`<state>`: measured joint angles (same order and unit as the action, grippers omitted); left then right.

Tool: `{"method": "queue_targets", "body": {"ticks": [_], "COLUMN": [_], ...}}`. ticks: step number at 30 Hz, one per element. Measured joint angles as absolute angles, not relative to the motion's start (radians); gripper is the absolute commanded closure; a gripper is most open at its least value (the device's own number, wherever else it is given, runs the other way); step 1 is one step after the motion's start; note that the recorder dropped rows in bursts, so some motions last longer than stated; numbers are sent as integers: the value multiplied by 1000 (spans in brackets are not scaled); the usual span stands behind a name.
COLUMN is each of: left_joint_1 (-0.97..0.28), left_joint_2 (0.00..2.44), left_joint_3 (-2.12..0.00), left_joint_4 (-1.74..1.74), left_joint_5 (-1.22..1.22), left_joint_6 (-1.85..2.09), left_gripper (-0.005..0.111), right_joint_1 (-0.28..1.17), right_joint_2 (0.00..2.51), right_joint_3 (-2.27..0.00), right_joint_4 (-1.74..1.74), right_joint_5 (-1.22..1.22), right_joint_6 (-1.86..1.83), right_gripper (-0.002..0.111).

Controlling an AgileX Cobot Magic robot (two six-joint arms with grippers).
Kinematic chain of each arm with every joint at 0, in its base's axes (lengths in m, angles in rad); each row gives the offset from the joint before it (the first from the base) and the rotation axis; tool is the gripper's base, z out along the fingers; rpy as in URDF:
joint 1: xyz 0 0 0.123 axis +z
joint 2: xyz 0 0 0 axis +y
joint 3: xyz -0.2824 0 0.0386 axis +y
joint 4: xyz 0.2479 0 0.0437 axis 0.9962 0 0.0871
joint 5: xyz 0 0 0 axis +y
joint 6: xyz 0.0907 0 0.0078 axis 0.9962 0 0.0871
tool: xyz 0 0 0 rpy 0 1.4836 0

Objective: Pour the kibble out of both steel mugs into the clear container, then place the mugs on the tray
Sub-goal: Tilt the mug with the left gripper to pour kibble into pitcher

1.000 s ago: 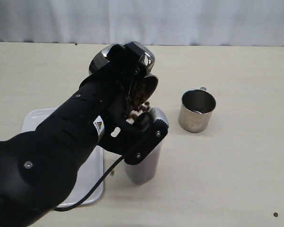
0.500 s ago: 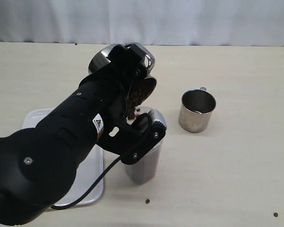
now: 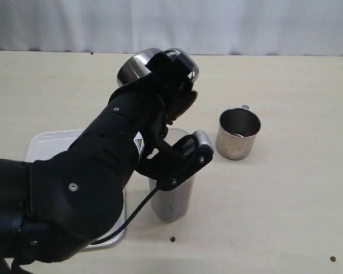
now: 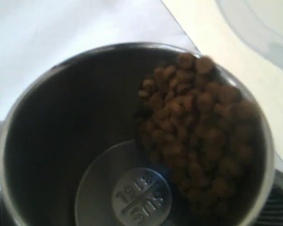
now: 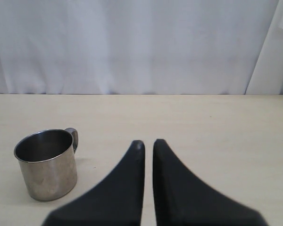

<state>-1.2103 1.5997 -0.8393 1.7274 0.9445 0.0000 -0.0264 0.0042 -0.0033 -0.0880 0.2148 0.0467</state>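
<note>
My left gripper [image 3: 170, 85] is shut on a steel mug [image 3: 142, 64], holding it tipped above the clear container [image 3: 174, 201]. The left wrist view looks into this mug [image 4: 61, 141]: kibble [image 4: 198, 132] is heaped against one side and part of the stamped bottom is bare. The container stands upright beside the tray [image 3: 48, 142], its upper part hidden by my arm. The second steel mug [image 3: 238, 132] stands upright to the right and looks empty [image 5: 47, 165]. My right gripper [image 5: 147, 143] hovers near it, open and empty, and is out of the exterior view.
Loose pellets lie on the table, one in front of the container [image 3: 172, 239] and one at the front right [image 3: 332, 259]. My black left arm [image 3: 86, 188] covers much of the tray. A white curtain [image 3: 217, 23] backs the table.
The left arm has shifted right and up with the mug, and kibble no longer falls from its lip. A stray pellet landed in front of the container.
</note>
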Motion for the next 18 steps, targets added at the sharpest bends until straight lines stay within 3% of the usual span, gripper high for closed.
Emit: {"method": "queue_targets", "body": {"ticks": [18], "left_joint_1": [-1283], "left_joint_2": [1600], "left_joint_3": [-839], "left_joint_4": [1726], "left_joint_5": [1040], "left_joint_6": [170], "left_gripper": [107], "right_joint_1": [-26], "right_joint_2": [4], "right_joint_3": [-3], "right_joint_4": [-88], "right_joint_5": [215], "right_joint_6": [47], "right_gripper": [103]}}
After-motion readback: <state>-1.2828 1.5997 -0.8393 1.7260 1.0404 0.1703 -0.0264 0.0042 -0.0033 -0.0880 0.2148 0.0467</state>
